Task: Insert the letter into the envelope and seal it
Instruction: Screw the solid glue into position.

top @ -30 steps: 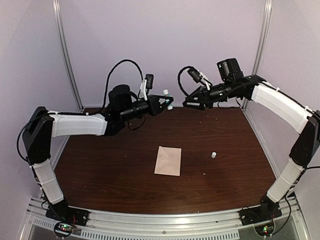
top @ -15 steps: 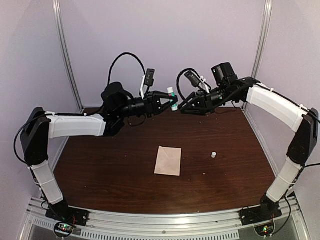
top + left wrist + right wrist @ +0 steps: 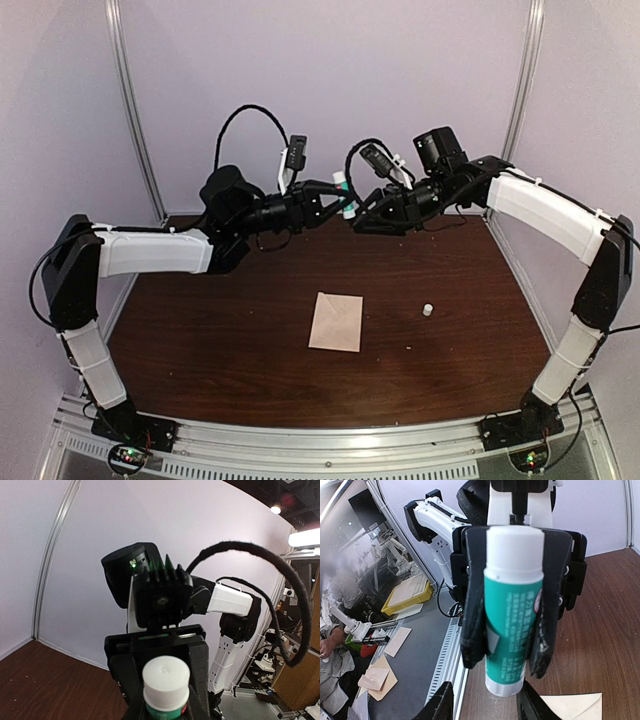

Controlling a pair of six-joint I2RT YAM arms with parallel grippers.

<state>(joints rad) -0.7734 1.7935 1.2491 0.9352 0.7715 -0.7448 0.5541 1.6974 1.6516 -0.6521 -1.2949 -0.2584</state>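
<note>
Left jaws tight on glue stick (image 3: 512, 605), right jaws apart beside it; envelope (image 3: 336, 321), white cap (image 3: 427, 309) below.

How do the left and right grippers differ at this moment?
The left gripper is clamped on a glue stick, while the right gripper has its fingers apart and holds nothing. The left gripper points toward the right side; the right gripper points back at it, at the stick's end. Both are raised over the far part of the table, away from the envelope lying flat on it.
</note>
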